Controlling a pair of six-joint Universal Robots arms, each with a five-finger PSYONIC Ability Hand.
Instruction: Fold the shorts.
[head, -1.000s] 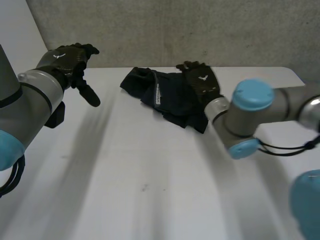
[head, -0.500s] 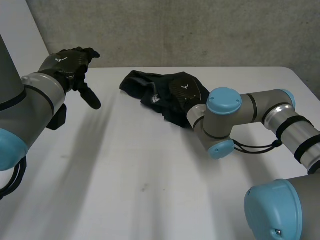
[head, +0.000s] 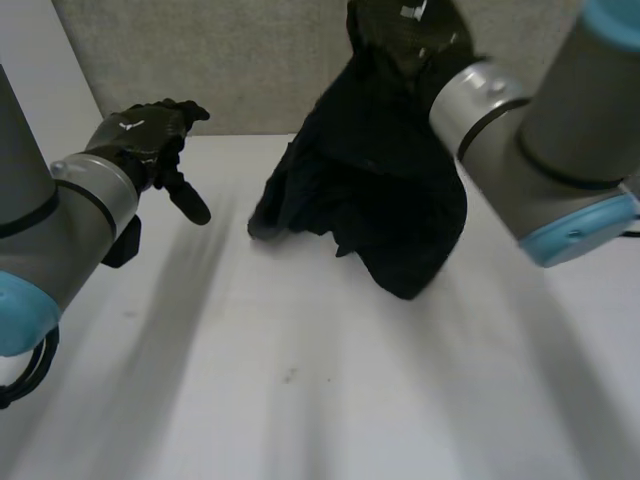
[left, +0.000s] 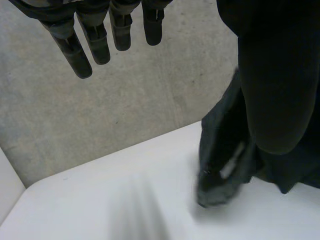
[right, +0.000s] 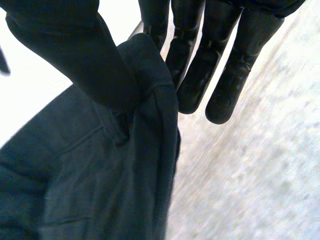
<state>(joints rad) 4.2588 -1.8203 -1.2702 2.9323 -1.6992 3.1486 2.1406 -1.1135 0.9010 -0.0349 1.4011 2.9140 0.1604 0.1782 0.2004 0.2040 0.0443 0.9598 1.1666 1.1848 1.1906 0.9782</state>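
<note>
A pair of dark fabric shorts (head: 380, 190) hangs bunched from the robot's right hand (head: 405, 25), high above the white table (head: 300, 400), with the lowest folds hanging free above the tabletop. In the right wrist view the thumb presses a ridge of the cloth against the fingers (right: 200, 55), a pinch on one small fold rather than a full edge. The left hand (head: 150, 135) hovers off to the side, apart from the garment, its fingers (left: 95, 40) straight, loosely spread and holding nothing. The cloth looks light and limp: it drapes in deep creases, keeps no shape of its own and would likely sag or slip from a thin pinch. A pale label (left: 231, 165) shows among the lower folds. For a clean fold the waistband corners appear the soundest places to grip, one per hand, though which edge is the waistband cannot be told while the shorts hang crumpled
</note>
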